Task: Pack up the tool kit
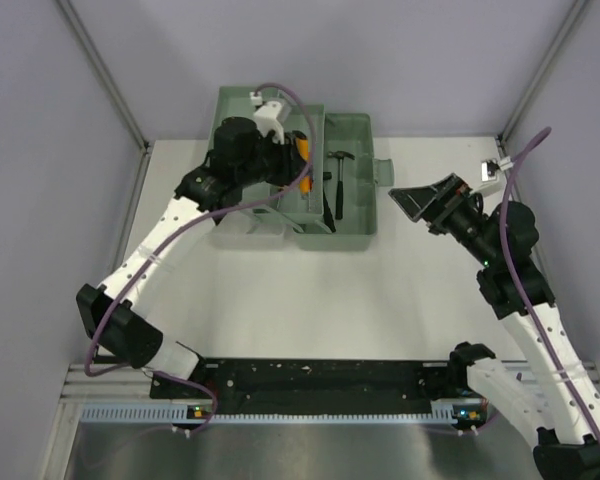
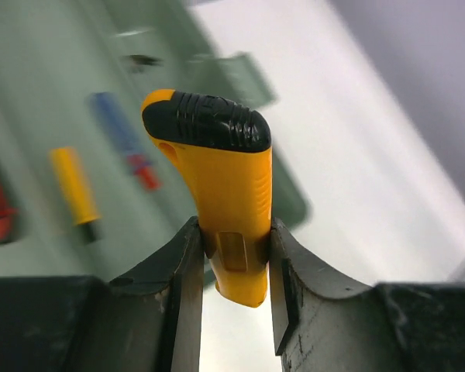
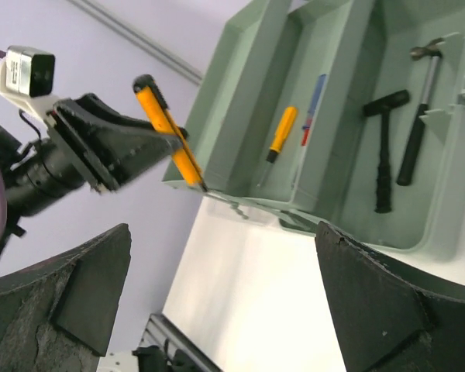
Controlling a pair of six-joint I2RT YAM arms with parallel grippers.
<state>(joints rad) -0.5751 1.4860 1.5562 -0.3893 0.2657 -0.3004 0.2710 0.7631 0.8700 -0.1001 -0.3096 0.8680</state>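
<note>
Left claw (image 2: 234,260) pinches the yellow cutter (image 2: 217,178) above the open toolbox (image 1: 355,215) at the tabletop's (image 1: 310,310) far edge.

Left of that edge's middle, the toolbox holds two hammers (image 3: 381,147) in its deep well, with a yellow-handled screwdriver (image 3: 279,132) and a blue-and-red screwdriver (image 3: 314,101) in the tray alongside. The right claw (image 1: 415,200) is spread and carries nothing, hovering just off the box's right side toward the far right corner. The cutter is pinched around its middle, tilted, with most of its body standing free. I judge it could swivel or slip in that narrow grip. Its lower tip looks close to the tray's outer wall, so a low pass could snag the rim. A high or early release might bounce it off the screwdrivers, or drop it outside onto the tabletop.
</note>
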